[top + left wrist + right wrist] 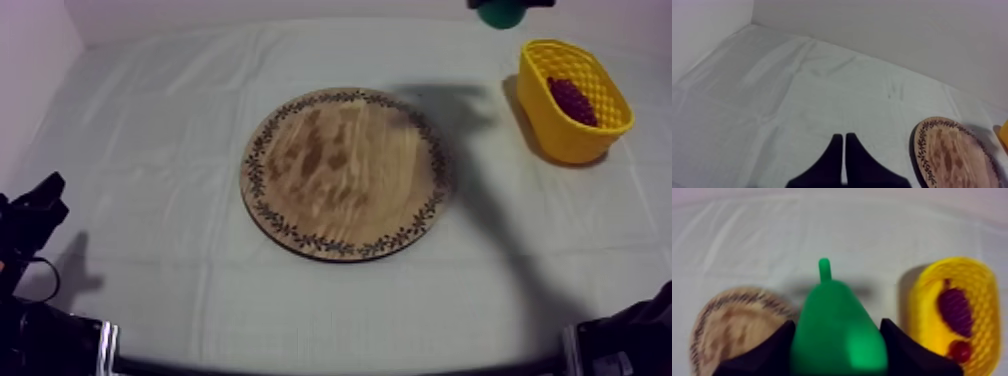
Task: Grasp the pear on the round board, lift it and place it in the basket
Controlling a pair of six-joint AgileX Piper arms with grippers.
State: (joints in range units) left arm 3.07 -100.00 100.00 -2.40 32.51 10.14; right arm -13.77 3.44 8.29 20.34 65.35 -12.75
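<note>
My left gripper point(843, 137) sits low by the near left corner of the table point(150, 150). Its two black fingers are pressed together and hold nothing. Under it is the grey-white cloth.

The round wooden board point(345, 172) lies flat in the middle of the table. It has a ring of little leaves around its rim.

The yellow basket point(560, 130) stands near the far right corner, well apart from the board. A bunch of grapes point(573, 100) lies inside it. A small red fruit point(959, 350) lies in there too, close to the grapes.

My right gripper point(837, 322) is up in the air by the far edge of the table, near the basket. Its fingers are squeezed on the pear point(834, 308), one on each side. The pear is green, and its stem points away from the gripper. It hangs over the cloth between the board and the basket and touches neither.
</note>
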